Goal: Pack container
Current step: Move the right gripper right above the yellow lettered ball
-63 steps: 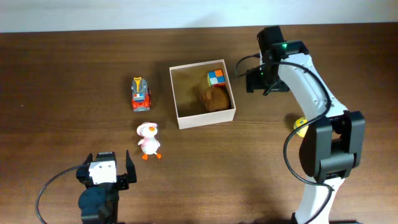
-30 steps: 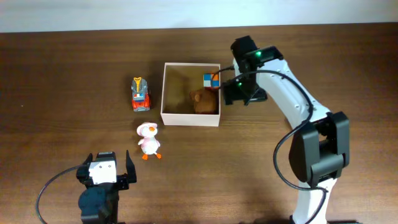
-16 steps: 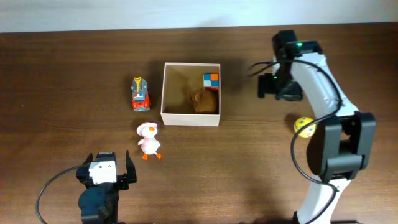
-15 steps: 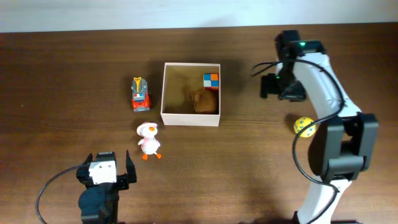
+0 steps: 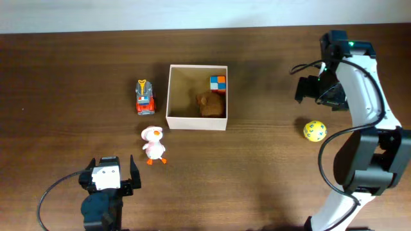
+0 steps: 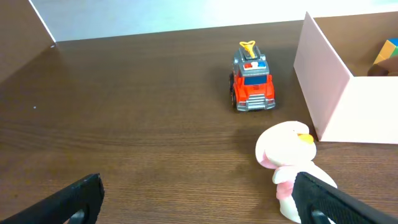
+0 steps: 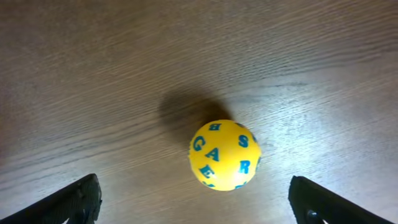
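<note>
Now, by my reading you are lining up the next pick, the yellow ball, so scan the table (image 5: 64,77) first. The fire truck (image 5: 145,96) and the duck (image 5: 153,142) are lying just left of the container (image 5: 196,122). That box is sitting mid-table and holding a coloured cube (image 5: 218,83) and a brown toy (image 5: 210,104) along its right side. Its left half is looking free, so be planning your drop there. Further right, the yellow ball (image 7: 224,154) is resting on the table, well apart from the container. It is likely to roll, so be coming straight down. In the right wrist view it is sitting slightly right of centre, so be nudging that way before you are closing.

As for the claws, the left gripper (image 6: 198,190) is waiting at the near left, fingers spread wide, gripping and touching nothing. The right gripper (image 7: 194,193) is hovering above the ball, fingers likewise wide apart and empty, not touching it.
</note>
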You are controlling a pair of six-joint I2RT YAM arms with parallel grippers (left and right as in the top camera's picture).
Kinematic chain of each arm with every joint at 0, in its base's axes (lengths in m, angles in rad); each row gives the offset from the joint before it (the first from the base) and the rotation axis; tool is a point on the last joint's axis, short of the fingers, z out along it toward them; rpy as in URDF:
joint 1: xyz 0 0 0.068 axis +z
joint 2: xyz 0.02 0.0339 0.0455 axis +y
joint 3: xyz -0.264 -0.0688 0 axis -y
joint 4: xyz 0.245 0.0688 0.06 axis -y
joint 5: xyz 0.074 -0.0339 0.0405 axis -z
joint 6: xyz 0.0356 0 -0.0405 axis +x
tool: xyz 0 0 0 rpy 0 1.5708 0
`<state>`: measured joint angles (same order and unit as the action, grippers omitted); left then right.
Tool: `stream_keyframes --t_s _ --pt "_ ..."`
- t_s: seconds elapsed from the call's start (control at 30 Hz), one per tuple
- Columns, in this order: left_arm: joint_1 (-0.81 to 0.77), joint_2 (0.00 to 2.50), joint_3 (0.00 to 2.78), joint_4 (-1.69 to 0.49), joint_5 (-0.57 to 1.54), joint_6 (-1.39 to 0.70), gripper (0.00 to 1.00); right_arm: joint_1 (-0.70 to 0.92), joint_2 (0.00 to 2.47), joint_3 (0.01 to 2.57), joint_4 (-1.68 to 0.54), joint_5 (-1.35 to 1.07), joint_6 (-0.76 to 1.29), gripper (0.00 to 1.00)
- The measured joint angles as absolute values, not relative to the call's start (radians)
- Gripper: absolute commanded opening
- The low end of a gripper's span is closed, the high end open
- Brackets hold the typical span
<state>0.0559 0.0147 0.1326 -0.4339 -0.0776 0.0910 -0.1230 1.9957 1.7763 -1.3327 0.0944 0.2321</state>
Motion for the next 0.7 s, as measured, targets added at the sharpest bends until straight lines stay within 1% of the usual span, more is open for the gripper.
stream_keyframes --t_s 0.37,0.7 --pt "0.056 0.015 0.133 -0.434 -0.078 0.091 0.99 -0.192 1.995 1.750 -1.341 0.096 0.224 0.99" --pt "0.056 0.015 0.133 -0.434 -0.078 0.091 0.99 -0.202 1.994 1.508 -1.175 0.070 0.201 0.99"
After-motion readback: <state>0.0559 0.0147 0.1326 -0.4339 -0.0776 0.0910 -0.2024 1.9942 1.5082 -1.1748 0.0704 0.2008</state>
